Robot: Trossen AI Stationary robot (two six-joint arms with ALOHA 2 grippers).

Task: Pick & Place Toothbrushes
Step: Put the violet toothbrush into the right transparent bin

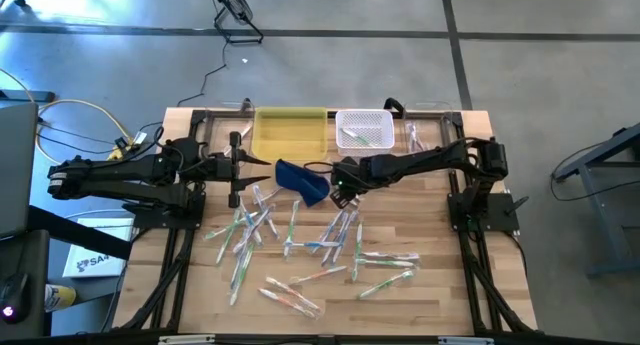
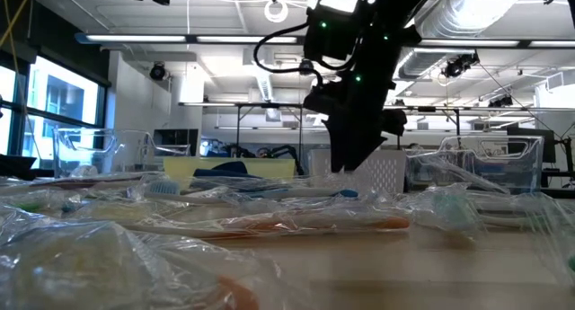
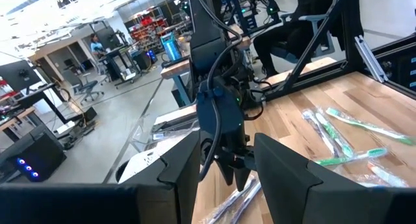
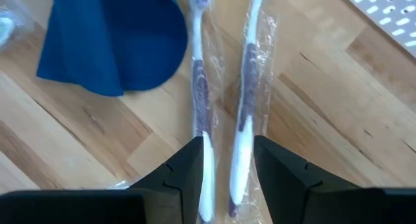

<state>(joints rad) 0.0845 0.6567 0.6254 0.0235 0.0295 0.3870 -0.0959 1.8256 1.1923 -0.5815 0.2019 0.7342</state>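
Note:
Several wrapped toothbrushes (image 1: 330, 247) lie scattered flat over the wooden table. My right gripper (image 1: 343, 192) points steeply down just above two of them, next to a dark blue pouch (image 1: 305, 180). In the right wrist view it (image 4: 226, 178) is open. One purple-and-white toothbrush (image 4: 246, 94) runs between its fingers and a second one (image 4: 199, 87) lies along the inner edge of one finger; I see no touch. My left gripper (image 1: 243, 165) waits open and level above the table's left side.
At the far edge stand a yellow tray (image 1: 290, 133) and a white perforated basket (image 1: 364, 110) with one toothbrush in it. The blue pouch (image 4: 110, 42) lies close beside the two toothbrushes. Clear bins (image 2: 503, 162) stand in the low view.

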